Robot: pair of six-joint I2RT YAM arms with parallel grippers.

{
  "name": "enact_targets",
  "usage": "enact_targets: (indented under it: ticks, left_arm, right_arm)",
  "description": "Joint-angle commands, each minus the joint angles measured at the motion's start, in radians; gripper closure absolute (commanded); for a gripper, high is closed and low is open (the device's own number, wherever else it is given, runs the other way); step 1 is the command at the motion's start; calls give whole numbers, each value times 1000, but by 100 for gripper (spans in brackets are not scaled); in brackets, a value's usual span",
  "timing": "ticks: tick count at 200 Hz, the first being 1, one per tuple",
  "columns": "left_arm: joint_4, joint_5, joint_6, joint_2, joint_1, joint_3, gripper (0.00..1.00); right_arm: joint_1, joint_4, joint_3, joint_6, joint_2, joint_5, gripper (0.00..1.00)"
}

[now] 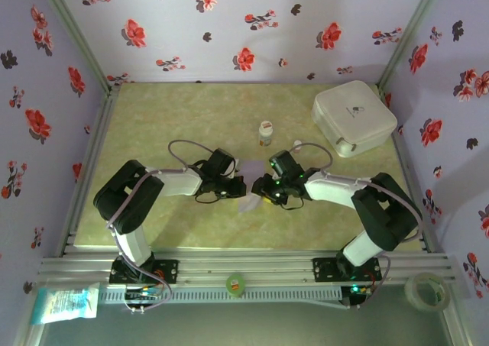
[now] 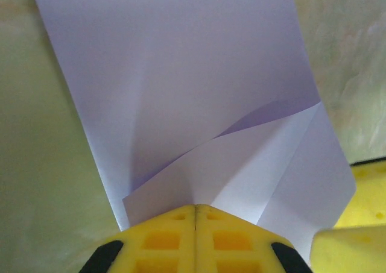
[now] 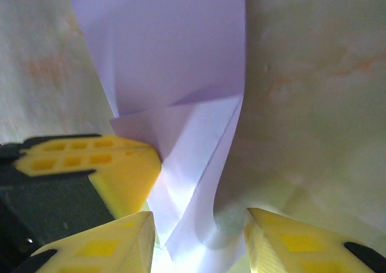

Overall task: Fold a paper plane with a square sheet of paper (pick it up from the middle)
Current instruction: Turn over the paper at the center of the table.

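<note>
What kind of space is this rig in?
Probably a lab data-collection booth, not a home: floral-papered walls box in a green marbled tabletop, with an aluminium rail along the near edge.

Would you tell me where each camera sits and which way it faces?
Top external: above, behind the bases, looking down at the table; left arm, right arm show.
Left wrist: on the left arm, looks along its shut jaws, pinching the lilac paper.
Right wrist: on the right arm, faces the paper past parted jaws.
Wrist views share the paper's fold.
</note>
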Motion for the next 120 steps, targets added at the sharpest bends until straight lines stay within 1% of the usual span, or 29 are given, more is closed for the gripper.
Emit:
enact_targets:
  ticks: [1, 41, 75, 120]
  left_arm:
    - [-37, -14, -10, 28, 7, -21, 98]
    - [-27, 9, -8, 21, 6, -20, 98]
    - [-18, 12, -17, 5, 7, -28, 97]
    - [-18, 4, -28, -10, 7, -30, 96]
  right_arm:
    - [-29, 41, 31, -30, 38, -25, 57]
    - [-59, 111, 25, -9, 69, -65, 58]
    - [-72, 174, 0, 10, 74, -68, 63]
    - [-90, 196, -26, 10, 78, -63, 68]
